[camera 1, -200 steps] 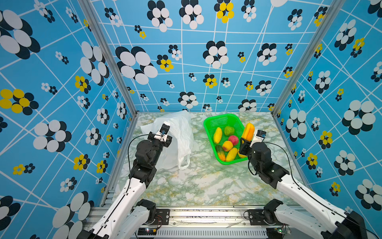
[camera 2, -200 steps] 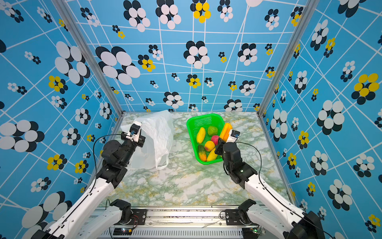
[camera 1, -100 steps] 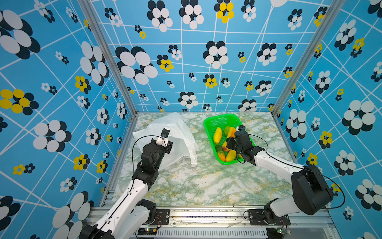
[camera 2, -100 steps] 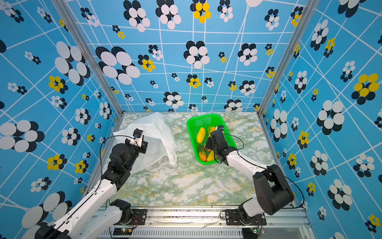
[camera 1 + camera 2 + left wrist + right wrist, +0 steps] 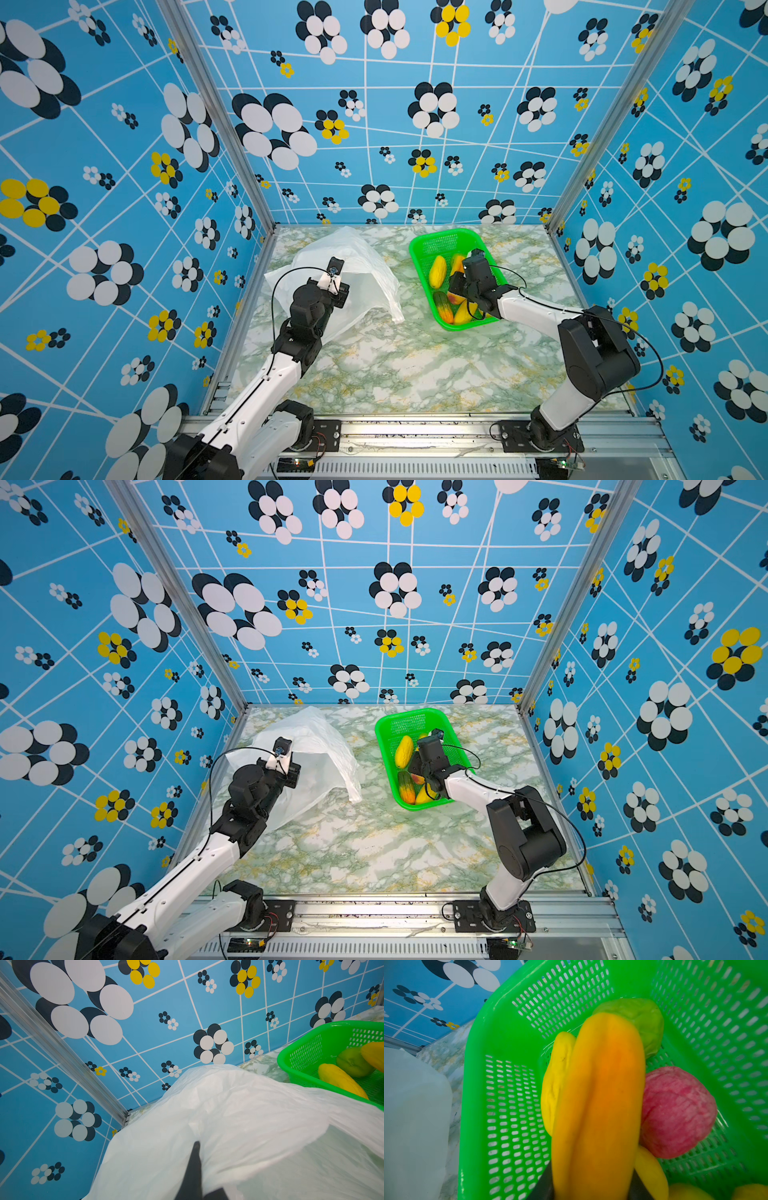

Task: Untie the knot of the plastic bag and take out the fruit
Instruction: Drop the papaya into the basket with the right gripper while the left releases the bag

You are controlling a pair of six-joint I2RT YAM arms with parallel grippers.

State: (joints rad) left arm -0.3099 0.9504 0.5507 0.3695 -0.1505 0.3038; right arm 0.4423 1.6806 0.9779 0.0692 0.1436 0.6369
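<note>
My left gripper point(image 5: 197, 1146) is shut on a fold of the plastic bag point(image 5: 365, 270), which hangs limp and crumpled from it at the table's back left; the same bag point(image 5: 249, 1118) fills the left wrist view. No knot shows in any view. My right gripper point(image 5: 591, 1187) is shut on a long yellow-orange fruit point(image 5: 600, 1095) inside the green basket point(image 5: 415, 254). Below it lie a yellow long fruit point(image 5: 554, 1084), a green one point(image 5: 643, 1020) and a red ball point(image 5: 675, 1111). In both top views the right gripper point(image 5: 419, 766) hangs over the basket's middle.
The green basket point(image 5: 380, 734) stands at the back right of the marble table point(image 5: 395, 365), close to the bag's edge. More fruit, one of them green-orange and long point(image 5: 443, 308), lies at the basket's near end. Patterned blue walls point(image 5: 124, 208) close in three sides.
The right arm has swung in from the basket's right rim and lowered the yellow-orange fruit into the basket. The left gripper has shifted slightly forward and the bag has spread wider.
</note>
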